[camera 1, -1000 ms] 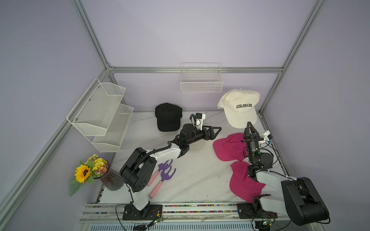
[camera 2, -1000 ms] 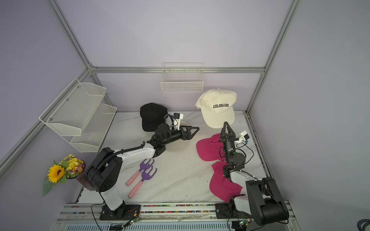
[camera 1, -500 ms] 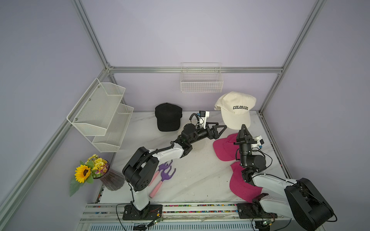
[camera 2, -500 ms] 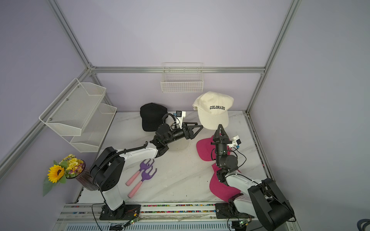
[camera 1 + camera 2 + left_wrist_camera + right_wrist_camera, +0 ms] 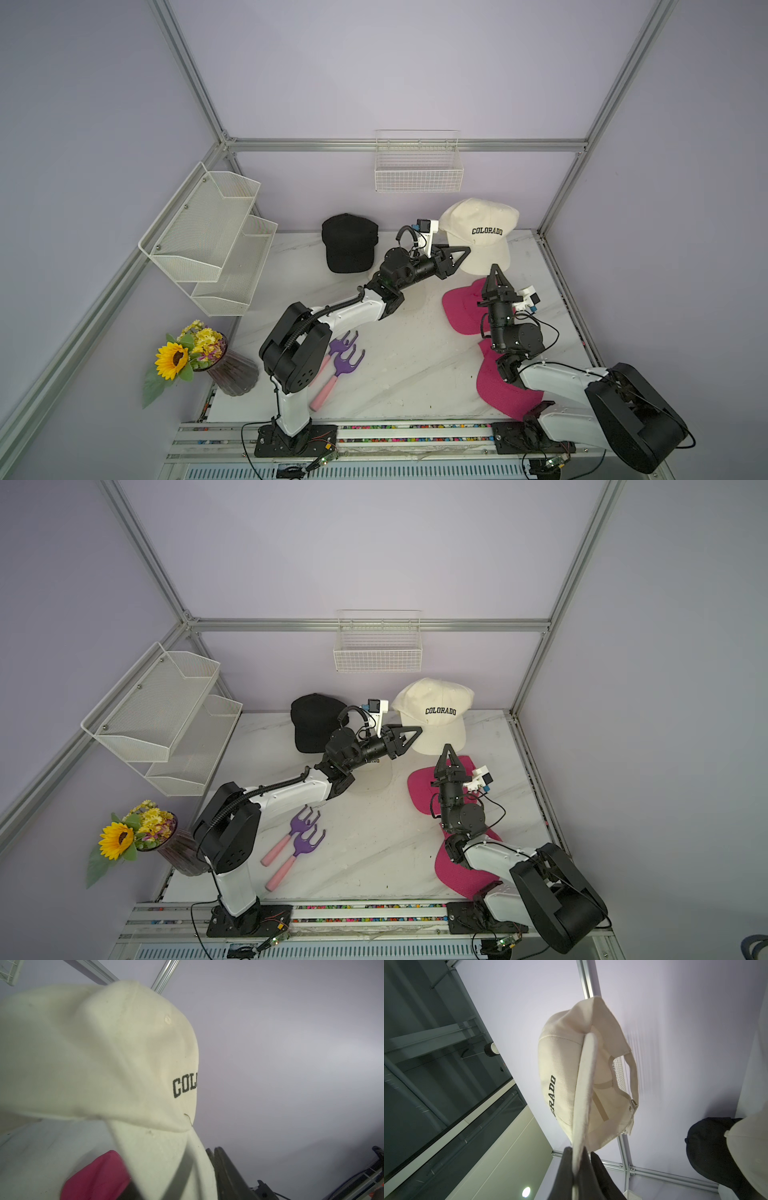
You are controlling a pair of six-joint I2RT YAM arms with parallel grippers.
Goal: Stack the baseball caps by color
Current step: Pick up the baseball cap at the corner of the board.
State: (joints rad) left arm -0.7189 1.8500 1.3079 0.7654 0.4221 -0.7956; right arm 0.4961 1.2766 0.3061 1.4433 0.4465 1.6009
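In a top view the cream cap (image 5: 478,232) hangs over the desk's (image 5: 415,374) far right corner, carried inward by the right gripper (image 5: 494,270); the left gripper (image 5: 463,252) has narrowed at its brim (image 5: 488,259). Left wrist: whether it clamps, I cannot tell. Right wrist: brim pinched tight; a handover looks likely.

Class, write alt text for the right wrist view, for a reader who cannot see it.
The right gripper pinches the brim of a cream COLORADO cap, seen edge-on against a lilac wall. A black cap shows at one edge.
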